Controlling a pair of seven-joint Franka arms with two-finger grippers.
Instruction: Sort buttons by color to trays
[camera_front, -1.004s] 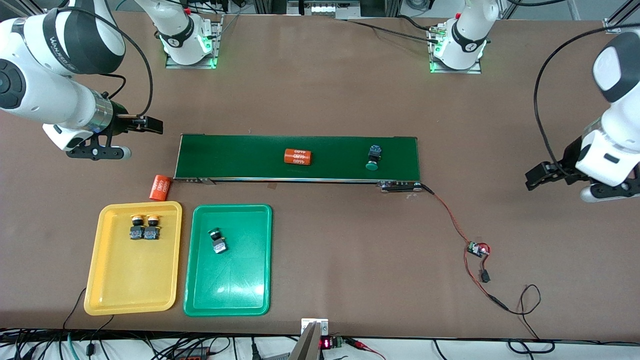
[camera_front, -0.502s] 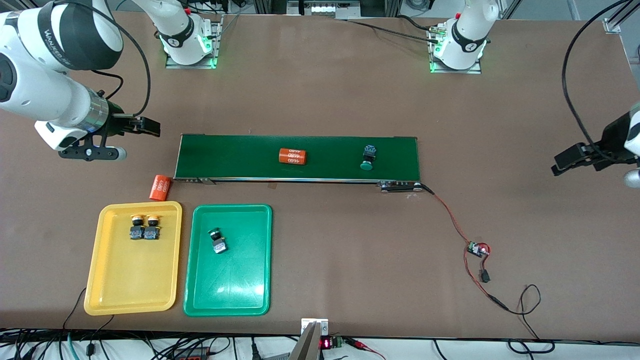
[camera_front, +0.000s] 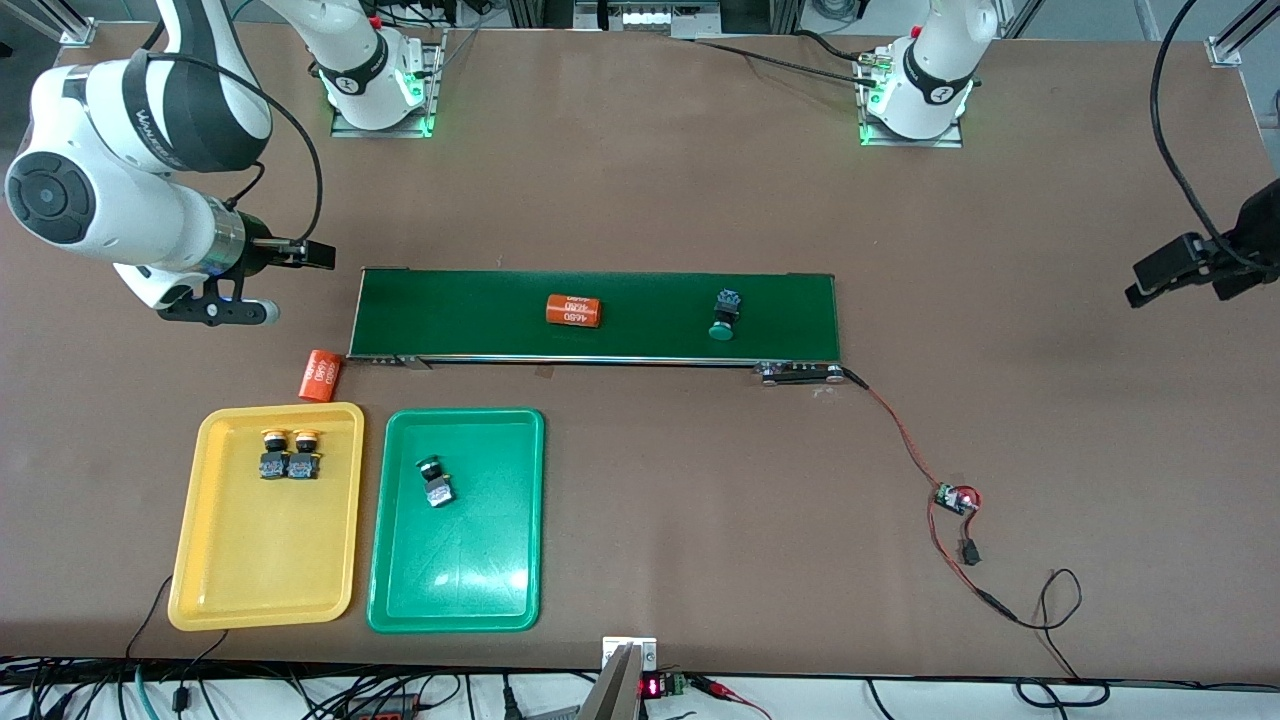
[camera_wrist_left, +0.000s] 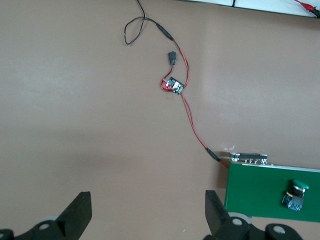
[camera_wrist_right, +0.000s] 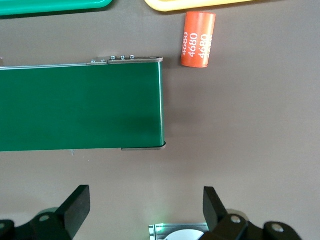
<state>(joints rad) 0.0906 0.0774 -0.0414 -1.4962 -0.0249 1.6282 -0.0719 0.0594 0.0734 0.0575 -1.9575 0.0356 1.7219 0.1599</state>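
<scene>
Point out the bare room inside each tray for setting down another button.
Green tray: one green button lies in the half toward the conveyor belt; all the half nearer the camera is bare. Yellow tray: two yellow buttons sit crowded together by the belt-side rim; everything nearer the camera is free.

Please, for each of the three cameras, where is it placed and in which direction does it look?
Front view: high across the table, facing both arm bases; shows the conveyor belt, yellow tray, green tray, right gripper, left gripper.
Left wrist view: on the left arm's wrist, looking down at bare table; its open fingers show.
Right wrist view: on the right arm's wrist, looking down at the belt's end; its open fingers show.
Shared: the green button on the belt shows in front and left wrist.
</scene>
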